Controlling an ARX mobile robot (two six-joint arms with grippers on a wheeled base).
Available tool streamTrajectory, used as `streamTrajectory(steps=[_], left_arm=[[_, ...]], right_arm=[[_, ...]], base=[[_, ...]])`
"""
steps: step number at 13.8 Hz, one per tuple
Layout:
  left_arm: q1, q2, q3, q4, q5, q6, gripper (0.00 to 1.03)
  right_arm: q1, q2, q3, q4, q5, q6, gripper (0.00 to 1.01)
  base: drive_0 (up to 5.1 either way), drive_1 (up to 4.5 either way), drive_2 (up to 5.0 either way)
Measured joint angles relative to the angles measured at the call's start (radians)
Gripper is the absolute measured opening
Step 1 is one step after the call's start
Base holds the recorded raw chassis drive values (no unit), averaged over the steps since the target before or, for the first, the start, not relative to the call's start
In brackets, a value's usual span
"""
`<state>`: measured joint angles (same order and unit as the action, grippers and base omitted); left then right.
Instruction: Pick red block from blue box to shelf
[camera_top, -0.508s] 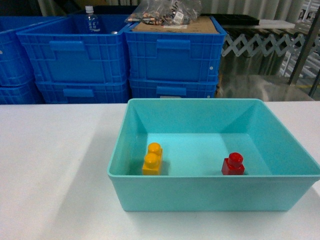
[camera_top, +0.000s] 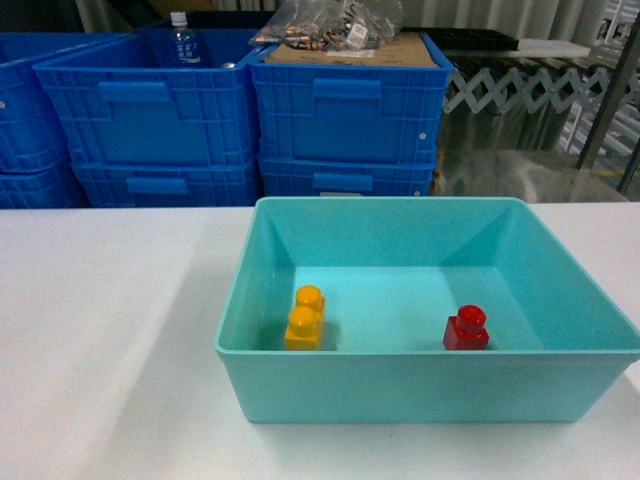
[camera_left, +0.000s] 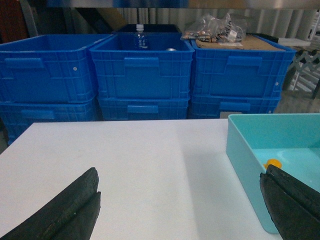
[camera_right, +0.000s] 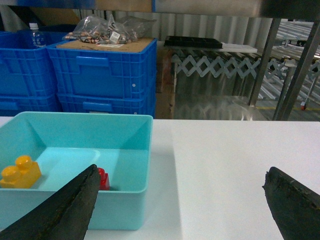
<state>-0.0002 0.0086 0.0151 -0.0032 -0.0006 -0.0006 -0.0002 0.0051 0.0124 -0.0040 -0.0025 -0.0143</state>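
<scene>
The small glossy red plastic brick with one stud (camera_top: 467, 329) sits on the floor of the light turquoise plastic tub (camera_top: 430, 385), toward the front right, well apart from the yellow-orange two-stud brick (camera_top: 306, 318) on the left. The tub rests on the white worktop (camera_top: 110, 330), with dark blue ribbed crates (camera_top: 345, 110) stacked behind it. The left tool (camera_left: 177, 207) and the right tool (camera_right: 180, 205) are both spread wide, holding nothing, above the worktop.
</scene>
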Motion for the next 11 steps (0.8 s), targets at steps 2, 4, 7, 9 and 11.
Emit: streamTrajectory(steps=[2, 4, 7, 9, 11], left_arm=[[0.000, 0.000, 0.000, 0.000, 0.000, 0.000, 0.98], [0.000, 0.000, 0.000, 0.000, 0.000, 0.000, 0.98], [0.000, 0.000, 0.000, 0.000, 0.000, 0.000, 0.98], [0.000, 0.000, 0.000, 0.000, 0.000, 0.000, 0.98], [0.000, 0.000, 0.000, 0.000, 0.000, 0.000, 0.98]], right_arm=[[0.000, 0.000, 0.000, 0.000, 0.000, 0.000, 0.98], [0.000, 0.000, 0.000, 0.000, 0.000, 0.000, 0.98], [0.000, 0.000, 0.000, 0.000, 0.000, 0.000, 0.98], [0.000, 0.000, 0.000, 0.000, 0.000, 0.000, 0.98], [0.000, 0.000, 0.000, 0.000, 0.000, 0.000, 0.98]], base=[[0.0, 0.00, 0.0], [0.0, 0.00, 0.0], [0.0, 0.00, 0.0], [0.0, 0.00, 0.0], [0.0, 0.00, 0.0]])
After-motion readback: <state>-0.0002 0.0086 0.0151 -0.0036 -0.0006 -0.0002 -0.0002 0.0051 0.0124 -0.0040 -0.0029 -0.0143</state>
